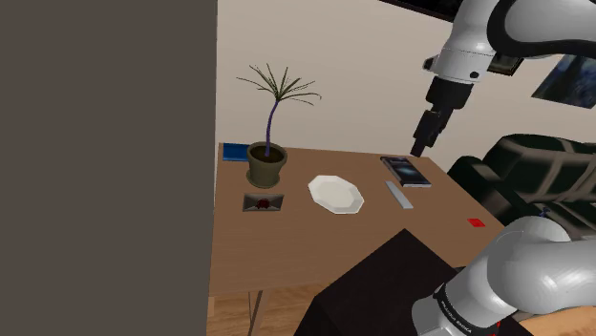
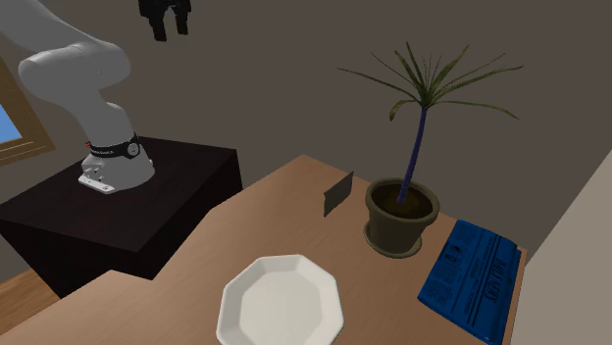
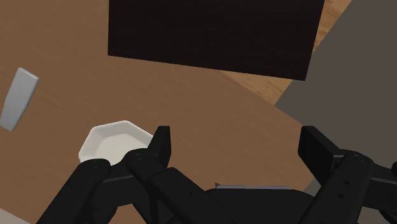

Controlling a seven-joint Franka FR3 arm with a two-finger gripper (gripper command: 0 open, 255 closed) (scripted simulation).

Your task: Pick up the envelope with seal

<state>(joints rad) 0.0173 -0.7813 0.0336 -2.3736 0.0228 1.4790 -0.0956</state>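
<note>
The envelope (image 1: pixel 263 202) is dark grey with a red seal on its face. It appears to stand on edge on the wooden table (image 1: pixel 315 243), just in front of the potted plant (image 1: pixel 267 164). From behind it reads as a dark slab (image 2: pixel 339 193) beside the pot. My gripper (image 1: pixel 421 147) hangs high above the table's side by the black stand, well away from the envelope toward the shoulder view's right. In the wrist view the gripper (image 3: pixel 238 145) is open with nothing between its fingers, and a thin grey edge of the envelope (image 3: pixel 253 186) shows low between them.
A white octagonal plate (image 1: pixel 336 194) lies mid-table. A dark book (image 1: pixel 406 170), a grey strip (image 1: pixel 399 195) and a small red square (image 1: pixel 476 223) lie toward the right. A blue book (image 2: pixel 473 279) lies behind the pot. A grey wall (image 1: pixel 105 162) borders the left; the black stand (image 3: pixel 213 35) adjoins the table.
</note>
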